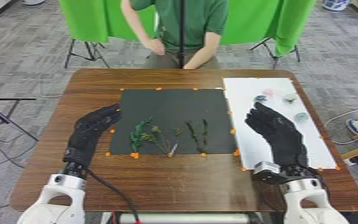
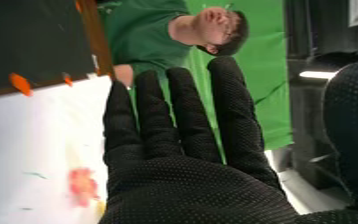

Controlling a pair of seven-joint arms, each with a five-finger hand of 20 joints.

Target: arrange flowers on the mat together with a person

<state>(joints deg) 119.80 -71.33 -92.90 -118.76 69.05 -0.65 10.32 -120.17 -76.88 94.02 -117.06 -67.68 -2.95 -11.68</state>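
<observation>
Head view, mat (image 1: 171, 105): greenery (image 1: 140, 135) lies toward the near edge; you look partway.
Blooms (image 1: 302, 117): on the sheet (image 1: 244, 90) by the worktop's (image 1: 180, 175) right edge, likely left to place.
Left hand (image 1: 90, 128): released, mat's left edge.
Right hand (image 1: 279, 133): released, over the sheet.

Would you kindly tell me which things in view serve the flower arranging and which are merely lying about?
Part of the job: dark mat; green stems on the mat; white sheet; small flowers on the sheet.

Just around: black cable near the left arm; green curtains behind.
</observation>
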